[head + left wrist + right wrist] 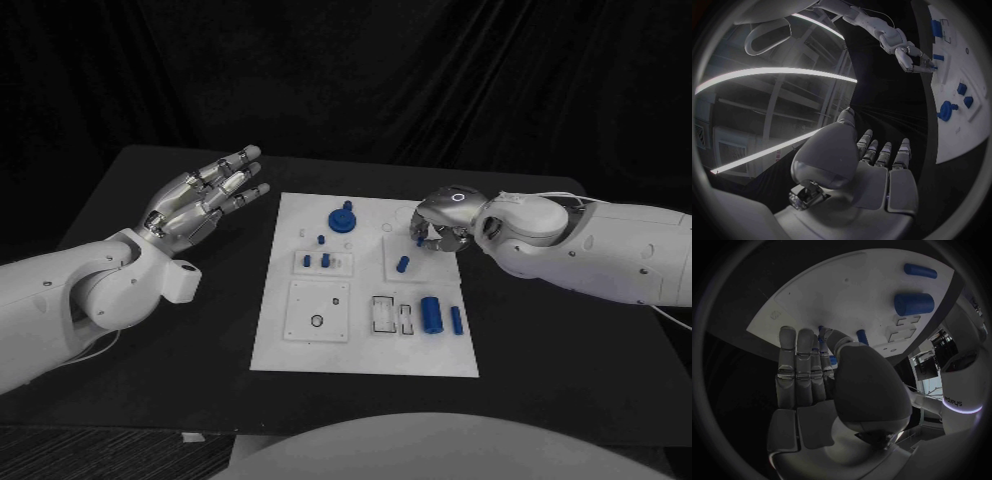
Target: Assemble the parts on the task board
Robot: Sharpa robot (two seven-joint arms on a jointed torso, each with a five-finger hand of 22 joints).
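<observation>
White rectangular task board (pixel 361 355) lay flat in the middle of the black table (pixel 188 380), its long sides running from the near edge toward the far one. Nearest on it, toward the board's left side, sat a square white insert with a small dark ring (pixel 315 322); beside it, toward the right edge, were two outlined rectangular slots (pixel 385 314), then a thick blue cylinder (pixel 430 314) and a thin blue rod (pixel 456 319) lying side by side, lengthwise. Farther in, a small white block (pixel 323 263) near the left edge held two short blue pegs, and a short blue pin (pixel 404 265) lay on the right half. Beyond these, near the far edge, stood a round blue knob-shaped part (pixel 342 219).

Right hand (pixel 441 225) hung over the far right part of the board – fingers bent downward, with a small blue piece (pixel 822 342) pinched between thumb and fingertips, just above the white surface. From its wrist camera the fingers (pixel 797 365) lay close together, the blue piece showing at their tips.

Left hand (pixel 202 203) hovered off the board past its far left corner, above the black table – palm turned toward the board, fingers spread and straight, grasping nothing and touching nothing.
</observation>
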